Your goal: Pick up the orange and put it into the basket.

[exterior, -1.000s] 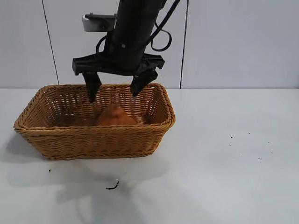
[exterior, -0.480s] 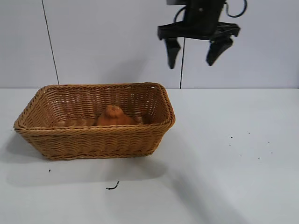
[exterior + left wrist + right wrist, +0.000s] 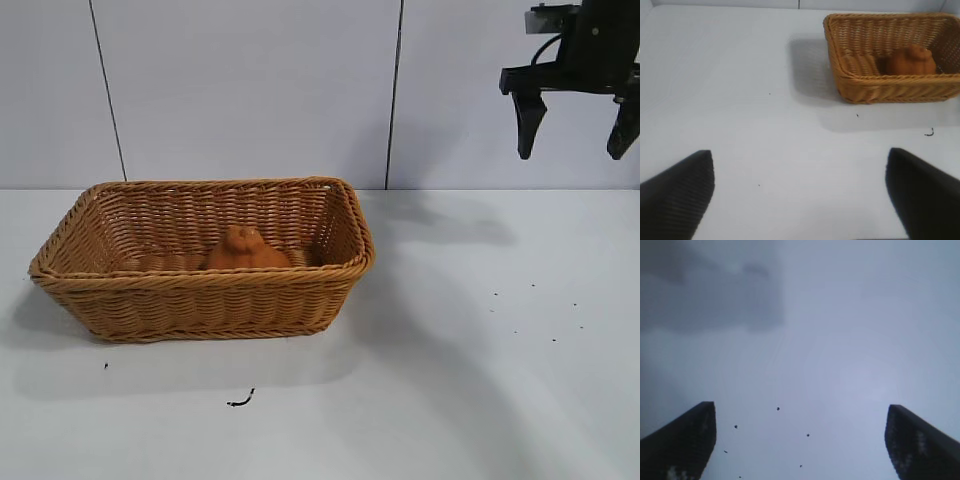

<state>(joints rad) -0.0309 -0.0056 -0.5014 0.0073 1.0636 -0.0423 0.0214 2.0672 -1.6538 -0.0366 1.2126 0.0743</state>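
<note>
Orange inside basket; right gripper open, empty.

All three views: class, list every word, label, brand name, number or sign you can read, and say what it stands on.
None: no readable text in any view.
The tan woven wicker basket, the dull-orange knobby orange and the white table carry no writing.

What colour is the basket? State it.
Tan-brown woven wicker; the basket shows best in the exterior view.

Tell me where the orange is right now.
In the exterior view the orange lies inside the basket, at the table's left side, near its front wall.
</note>
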